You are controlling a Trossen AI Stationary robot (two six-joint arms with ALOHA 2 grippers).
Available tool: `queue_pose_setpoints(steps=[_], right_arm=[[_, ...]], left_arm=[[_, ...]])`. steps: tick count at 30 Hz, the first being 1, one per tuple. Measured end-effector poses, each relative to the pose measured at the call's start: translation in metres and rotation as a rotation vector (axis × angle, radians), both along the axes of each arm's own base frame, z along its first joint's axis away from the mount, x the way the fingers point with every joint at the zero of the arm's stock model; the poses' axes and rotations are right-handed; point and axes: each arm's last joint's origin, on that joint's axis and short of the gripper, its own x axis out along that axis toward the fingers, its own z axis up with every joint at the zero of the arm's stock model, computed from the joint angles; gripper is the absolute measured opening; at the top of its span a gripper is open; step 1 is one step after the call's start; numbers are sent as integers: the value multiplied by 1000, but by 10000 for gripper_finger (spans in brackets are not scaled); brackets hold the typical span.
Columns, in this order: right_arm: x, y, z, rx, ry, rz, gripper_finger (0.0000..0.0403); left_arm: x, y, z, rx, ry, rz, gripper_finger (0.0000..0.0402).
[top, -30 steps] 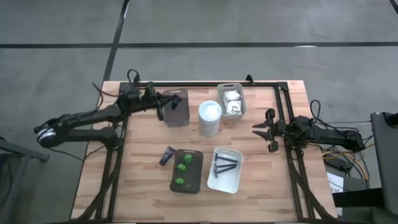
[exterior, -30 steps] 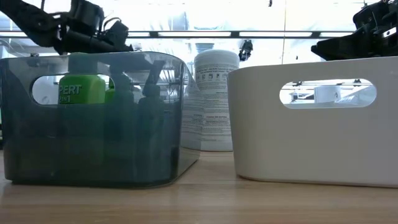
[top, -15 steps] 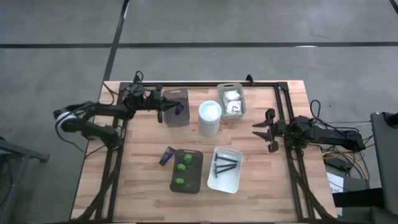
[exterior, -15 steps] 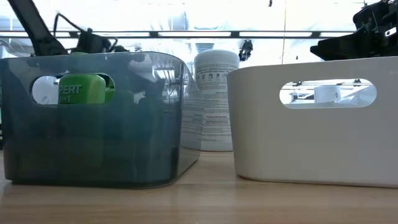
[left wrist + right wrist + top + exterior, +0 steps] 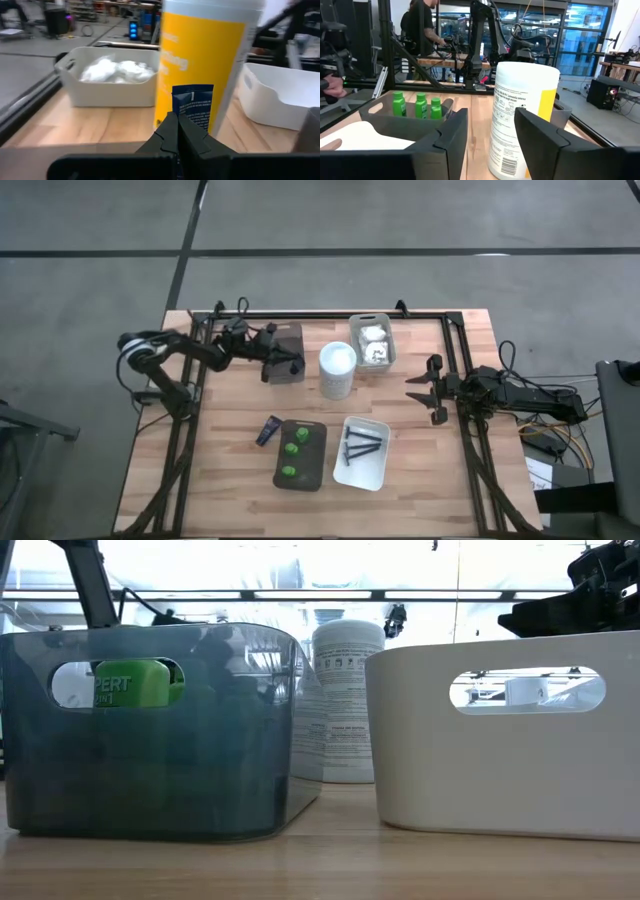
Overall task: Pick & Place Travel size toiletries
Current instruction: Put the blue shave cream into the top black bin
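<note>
Left gripper fingers clenched on navy tube, poised over the grey tray, likely for drop-in. Second tube lies on counter. Right gripper idle at the counter's right edge, fingers spread.

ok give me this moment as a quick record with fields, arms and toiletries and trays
left pincer: shut on a navy tube, at the grey tray by the table's far edge
right pincer: open, waiting at the right side
second navy tube: flat on the table, beside the dark tray
green bottles: three, in the dark tray
razors: in the white tray
packets: in the far tray
white cylinder: upright, mid-table
</note>
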Motion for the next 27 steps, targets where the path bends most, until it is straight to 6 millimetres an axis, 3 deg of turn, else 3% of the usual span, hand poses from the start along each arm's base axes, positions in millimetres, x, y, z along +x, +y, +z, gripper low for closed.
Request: queue_pose_setpoints(steps=[20,27], right_arm=[[0,0,0,0,0,0,192],[0,0,0,0,0,0,199]], left_arm=[[9,4,-9,-23,52,-41,42],[10,4,-8,-22,49,-40,74]])
